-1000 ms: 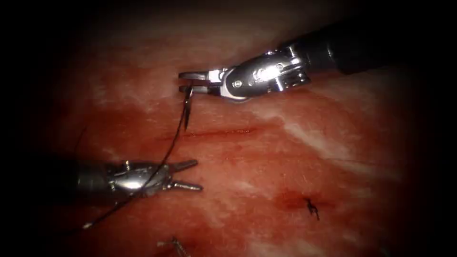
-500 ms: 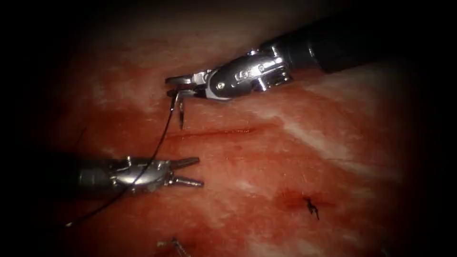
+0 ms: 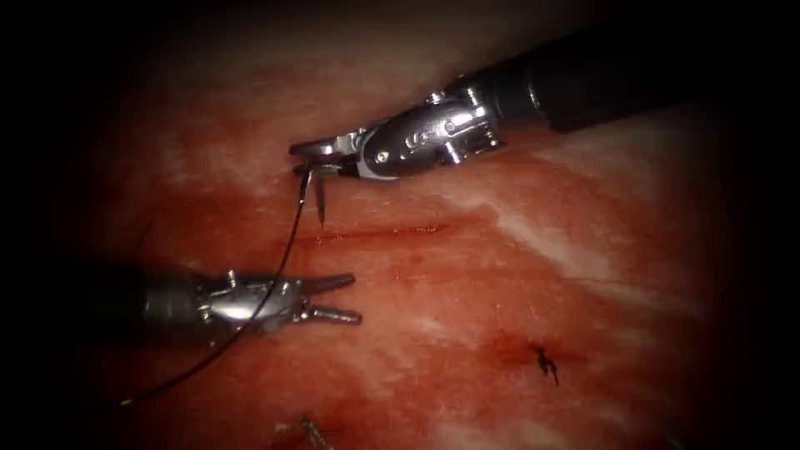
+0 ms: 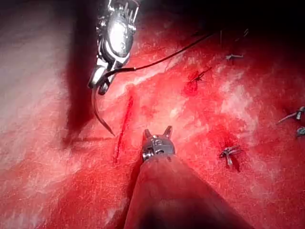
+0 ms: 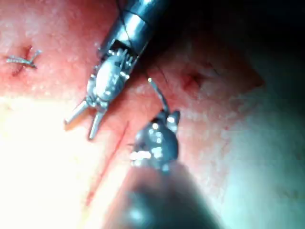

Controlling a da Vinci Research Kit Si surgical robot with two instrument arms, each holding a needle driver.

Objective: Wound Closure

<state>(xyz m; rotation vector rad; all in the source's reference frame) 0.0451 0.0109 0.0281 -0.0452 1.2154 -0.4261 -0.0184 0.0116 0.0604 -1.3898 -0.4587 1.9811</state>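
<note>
My right tool (image 3: 305,159) comes in from the upper right, its jaws shut on the curved needle (image 3: 318,198) near its thread end. The needle hangs free, its tip just above the left end of the cut (image 3: 375,233) and not in the tissue (image 3: 583,250). In the left wrist view the needle (image 4: 98,113) curves down from the right tool (image 4: 99,85) toward the cut (image 4: 123,128). Dark thread (image 3: 275,275) runs from the needle down and left over my left tool (image 3: 343,299), which lies below the cut, open and holding nothing. The right wrist view shows the left tool (image 5: 84,123) with its jaws spread.
A knotted stitch (image 3: 546,363) sits at the lower right in red fluid, and cut thread ends (image 3: 308,429) lie near the bottom edge. Other stitches (image 4: 229,153) mark the tissue in the left wrist view.
The right tool has moved left and tilted, carrying the needle left so that it hangs straighter above the cut's left end. The thread swung left with it. The left tool edged slightly right.
</note>
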